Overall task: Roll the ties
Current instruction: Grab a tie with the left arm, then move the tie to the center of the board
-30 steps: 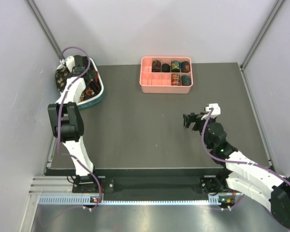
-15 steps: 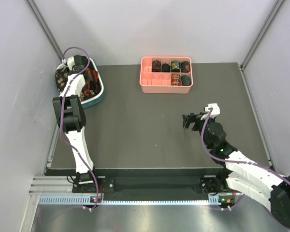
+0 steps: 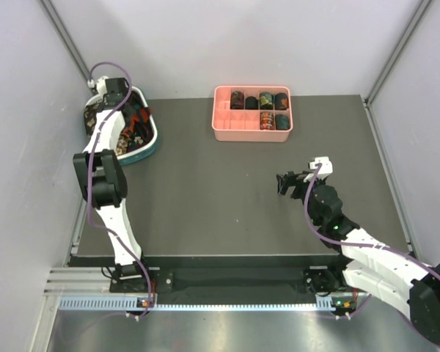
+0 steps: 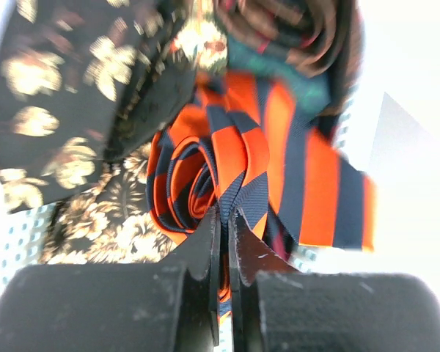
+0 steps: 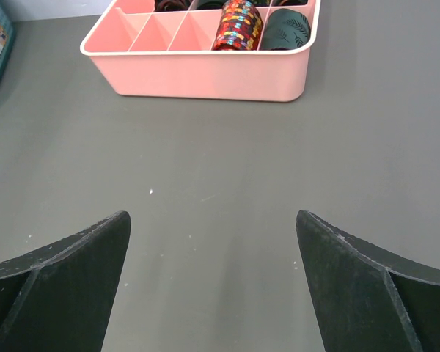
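The orange-and-dark striped tie point(image 4: 235, 147) lies loosely coiled in the white-and-teal basket point(image 3: 143, 150) at the far left. My left gripper point(image 4: 225, 220) is shut on a fold of it, with fabric pinched between the jaws. Brown-cream floral ties point(image 4: 110, 220) and a dark floral tie point(image 4: 59, 95) lie around it. Over the bare mat on the right my right gripper point(image 3: 284, 183) hangs open, holding nothing point(image 5: 213, 227).
A pink compartment tray point(image 3: 227, 134) stands at the back centre with several rolled ties point(image 3: 266, 99) in its cells; its front wall point(image 5: 205, 77) faces the right wrist. The grey walls close in on both sides.
The left gripper has closed from open onto the striped tie, and the left wrist has shifted slightly over the basket. The right arm has not moved.
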Controlling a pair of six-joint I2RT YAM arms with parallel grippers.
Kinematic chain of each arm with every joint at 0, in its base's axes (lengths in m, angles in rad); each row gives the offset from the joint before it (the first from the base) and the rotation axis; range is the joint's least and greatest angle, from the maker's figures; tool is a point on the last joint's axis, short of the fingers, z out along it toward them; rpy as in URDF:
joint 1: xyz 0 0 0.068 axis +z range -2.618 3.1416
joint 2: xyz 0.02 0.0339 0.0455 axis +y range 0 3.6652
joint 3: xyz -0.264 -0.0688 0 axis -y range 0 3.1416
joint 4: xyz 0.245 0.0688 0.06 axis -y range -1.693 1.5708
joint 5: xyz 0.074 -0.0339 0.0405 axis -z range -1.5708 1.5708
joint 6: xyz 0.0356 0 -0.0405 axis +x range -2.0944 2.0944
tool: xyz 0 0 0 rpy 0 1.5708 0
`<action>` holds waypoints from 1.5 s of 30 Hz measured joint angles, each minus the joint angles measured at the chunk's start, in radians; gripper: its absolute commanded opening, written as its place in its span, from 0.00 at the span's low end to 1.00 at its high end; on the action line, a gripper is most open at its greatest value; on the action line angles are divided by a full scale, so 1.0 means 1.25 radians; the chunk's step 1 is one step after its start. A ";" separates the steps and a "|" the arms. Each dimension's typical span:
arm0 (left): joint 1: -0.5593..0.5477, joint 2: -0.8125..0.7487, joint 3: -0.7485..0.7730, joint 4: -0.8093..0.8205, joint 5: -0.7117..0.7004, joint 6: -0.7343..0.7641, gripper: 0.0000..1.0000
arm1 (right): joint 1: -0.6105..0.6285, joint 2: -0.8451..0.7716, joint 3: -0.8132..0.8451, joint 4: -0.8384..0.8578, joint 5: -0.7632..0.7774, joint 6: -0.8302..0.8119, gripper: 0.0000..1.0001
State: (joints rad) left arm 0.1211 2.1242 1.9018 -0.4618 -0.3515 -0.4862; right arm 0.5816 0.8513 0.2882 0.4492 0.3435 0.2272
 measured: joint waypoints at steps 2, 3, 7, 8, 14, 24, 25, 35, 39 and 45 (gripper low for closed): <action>0.000 -0.045 -0.017 0.005 0.001 -0.007 0.00 | 0.000 0.002 0.000 0.000 -0.001 0.000 0.94; 0.000 -0.065 -0.023 0.009 0.001 -0.010 0.00 | 0.000 0.002 0.000 0.000 -0.001 0.000 0.94; 0.000 -0.144 -0.030 0.011 0.000 -0.027 0.00 | 0.000 0.002 0.000 0.000 -0.002 0.000 0.94; 0.000 -0.163 -0.031 0.011 0.001 -0.032 0.00 | 0.000 0.002 0.000 0.000 -0.004 0.000 0.94; 0.000 -0.297 -0.073 0.027 0.035 -0.072 0.00 | 0.000 0.002 0.000 0.000 -0.006 0.000 0.93; -0.014 -0.542 -0.133 0.050 0.232 -0.180 0.00 | 0.000 0.007 0.000 0.000 -0.013 -0.007 0.92; -0.021 -0.563 -0.130 0.050 0.259 -0.194 0.00 | 0.000 0.007 0.000 0.000 -0.013 -0.008 0.92; -0.339 -0.648 -0.110 0.081 0.394 -0.280 0.00 | 0.000 0.006 0.000 0.000 -0.013 -0.015 0.91; -0.438 -0.625 -0.112 0.083 0.443 -0.295 0.02 | 0.000 0.005 0.000 0.000 -0.013 -0.015 0.91; -0.446 -0.677 -0.291 0.075 0.423 -0.259 0.95 | 0.000 0.005 0.000 0.000 -0.013 -0.018 0.95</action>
State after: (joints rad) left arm -0.4362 1.2781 1.5383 -0.3679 0.1772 -0.8104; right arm 0.5816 0.8570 0.2882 0.4496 0.3271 0.2050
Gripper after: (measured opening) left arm 0.847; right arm 0.948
